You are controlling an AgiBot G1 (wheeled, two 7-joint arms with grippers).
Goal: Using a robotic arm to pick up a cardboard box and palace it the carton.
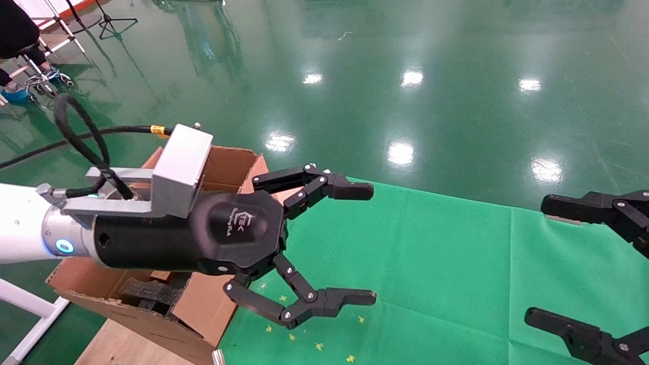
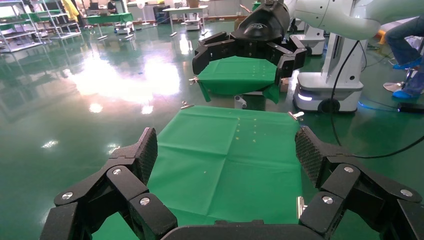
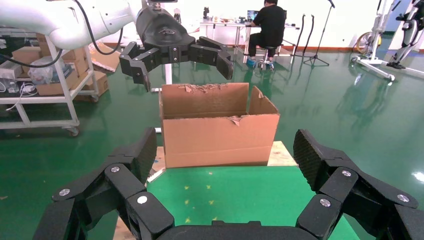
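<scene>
A: How does the left gripper stand?

B: Wide open, nothing between its fingers. It sits at the end of the robotic arm and hangs in the air over the edge of the green-covered desk, just beside the carton. The left wrist view shows both ribbed pads spread apart, with only green cloth below them.

A: Is it touching anything?

B: Not that I can see. The black body of the arm overlaps the carton in the head view, but whether it touches I cannot tell.

A: And the carton?

B: It stands at the left end of the desk, flaps upright with torn edges, dark foam blocks inside. The right wrist view shows it from the front, on a wooden board, with the left gripper open above it.

A: The small cardboard box?

B: I cannot find it in any of the views.

A: The right gripper?

B: At the right edge of the head view, over the desk, also spread wide and holding nothing.
</scene>
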